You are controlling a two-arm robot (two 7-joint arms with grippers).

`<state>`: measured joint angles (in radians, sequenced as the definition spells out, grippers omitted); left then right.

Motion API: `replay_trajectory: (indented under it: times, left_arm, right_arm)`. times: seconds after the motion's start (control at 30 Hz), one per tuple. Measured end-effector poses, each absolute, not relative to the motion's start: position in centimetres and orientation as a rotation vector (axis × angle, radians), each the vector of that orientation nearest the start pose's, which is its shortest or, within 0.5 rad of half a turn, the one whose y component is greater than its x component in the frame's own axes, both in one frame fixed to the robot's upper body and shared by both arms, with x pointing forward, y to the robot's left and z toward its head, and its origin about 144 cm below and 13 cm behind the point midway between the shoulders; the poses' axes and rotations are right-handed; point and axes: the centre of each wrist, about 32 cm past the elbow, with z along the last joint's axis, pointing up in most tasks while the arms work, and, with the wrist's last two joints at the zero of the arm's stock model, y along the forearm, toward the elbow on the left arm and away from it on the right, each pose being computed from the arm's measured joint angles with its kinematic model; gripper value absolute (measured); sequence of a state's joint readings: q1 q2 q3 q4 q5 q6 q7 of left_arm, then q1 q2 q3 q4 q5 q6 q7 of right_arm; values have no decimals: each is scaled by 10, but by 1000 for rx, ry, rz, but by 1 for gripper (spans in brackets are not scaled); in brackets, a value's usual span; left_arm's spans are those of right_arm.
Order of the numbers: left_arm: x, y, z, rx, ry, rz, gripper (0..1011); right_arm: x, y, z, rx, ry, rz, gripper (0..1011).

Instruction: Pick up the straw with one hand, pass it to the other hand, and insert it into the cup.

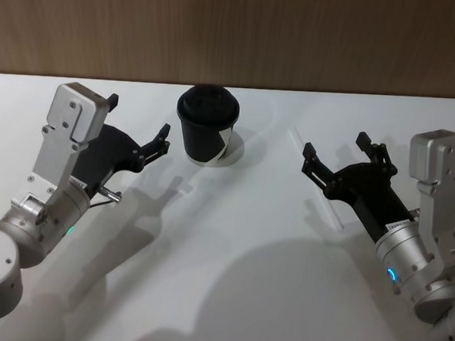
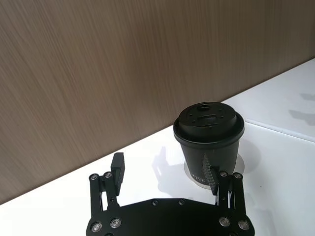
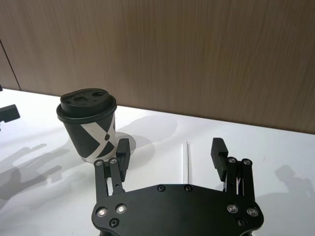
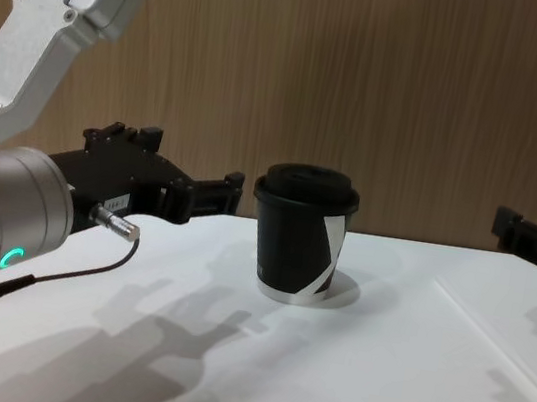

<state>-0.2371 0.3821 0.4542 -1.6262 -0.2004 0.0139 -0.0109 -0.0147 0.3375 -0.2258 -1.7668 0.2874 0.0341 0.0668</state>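
**Straw not yet picked up**

Both arms hover over the white surface (image 1: 228, 294), fingers spread and empty. The right gripper (image 1: 335, 146) straddles the straw (image 3: 187, 160), a thin white tube lying flat. It likely needs to descend and close next. The left gripper (image 1: 138, 120) hovers near the upright, lidded black cup (image 1: 207, 127), farther back.

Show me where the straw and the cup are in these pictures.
straw (image 3: 187, 160), right wrist view, middle of its length.
cup (image 1: 201, 142), head view, black side wall.
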Motion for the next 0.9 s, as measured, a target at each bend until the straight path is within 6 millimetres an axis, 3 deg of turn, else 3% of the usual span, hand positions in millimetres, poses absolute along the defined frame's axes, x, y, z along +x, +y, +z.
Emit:
replay_trajectory:
  times: [0.9]
  left_arm:
    - [492, 198, 1204, 61, -268, 1124, 1001]
  right_arm:
    - [443, -237, 1189, 26, -75, -1229, 1001]
